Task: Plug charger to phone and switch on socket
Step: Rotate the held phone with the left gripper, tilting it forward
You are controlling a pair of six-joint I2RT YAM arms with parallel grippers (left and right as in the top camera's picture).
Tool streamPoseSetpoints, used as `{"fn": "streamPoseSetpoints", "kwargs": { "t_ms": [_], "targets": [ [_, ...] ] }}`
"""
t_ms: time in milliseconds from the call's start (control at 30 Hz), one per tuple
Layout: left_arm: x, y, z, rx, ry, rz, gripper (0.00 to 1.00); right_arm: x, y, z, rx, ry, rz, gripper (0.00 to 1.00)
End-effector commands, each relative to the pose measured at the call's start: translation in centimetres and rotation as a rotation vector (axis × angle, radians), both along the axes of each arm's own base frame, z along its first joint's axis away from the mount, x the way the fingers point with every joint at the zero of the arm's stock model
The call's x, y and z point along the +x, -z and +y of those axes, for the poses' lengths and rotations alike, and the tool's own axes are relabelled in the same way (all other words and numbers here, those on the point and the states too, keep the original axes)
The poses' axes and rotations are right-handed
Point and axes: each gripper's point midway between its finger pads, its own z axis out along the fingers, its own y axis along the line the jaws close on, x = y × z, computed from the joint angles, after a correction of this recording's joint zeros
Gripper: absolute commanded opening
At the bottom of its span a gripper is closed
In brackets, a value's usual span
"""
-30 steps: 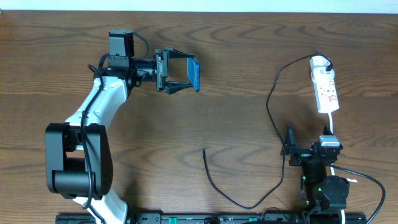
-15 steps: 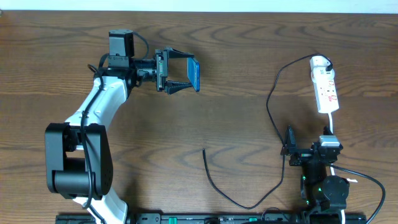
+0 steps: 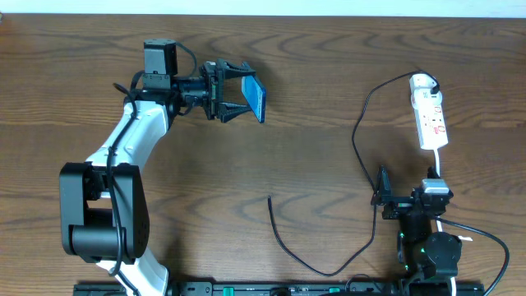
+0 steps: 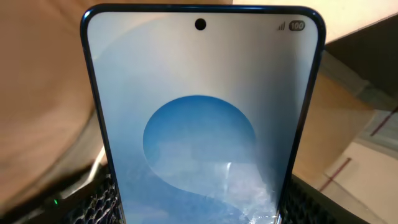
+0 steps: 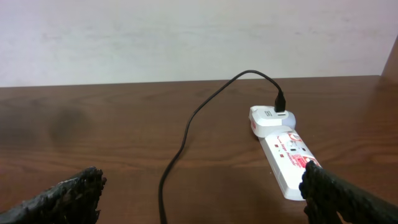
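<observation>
While the left gripper [image 3: 248, 92] hangs over the far left part of the wooden table [image 3: 329, 49], its jaws pinch the phone [image 3: 258, 99] by its two long edges, one fingertip on each side. The overhead view shows the phone lifted clear of the wood and tilted. In the left wrist view its blue screen with the darker circle faces the camera and fills most of the picture, and the textured pads [image 4: 96, 199] show at its lower corners. The right gripper [image 5: 202, 180] sits raised at the near right with its jaws spread wide and nothing between them. Ahead of it and a little to its right lies the socket [image 5: 286, 158], flat on the table and apart from both fingers. The charger [image 3: 362, 131] has its white plug seated in the far end of the socket. Its thin cable curves left, runs down just beside the right gripper and loops along the near edge. It ends in a free tip [image 3: 269, 198] on the bare wood, well apart from the phone.
</observation>
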Motion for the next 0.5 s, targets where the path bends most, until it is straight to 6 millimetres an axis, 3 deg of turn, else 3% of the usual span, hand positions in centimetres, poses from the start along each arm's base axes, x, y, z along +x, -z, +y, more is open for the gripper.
{"fn": "streamPoseSetpoints", "kwargs": {
  "t_ms": [0,467],
  "targets": [
    [0.6,-1.2,0.3,0.066,-0.007,-0.189,0.07,0.0,0.1,0.2,-0.012,-0.009,0.003,0.99],
    [2.7,0.0,1.4,0.204,-0.079,-0.332,0.08,0.0,0.1,0.2,-0.012,-0.008,0.003,0.99]
  ]
}}
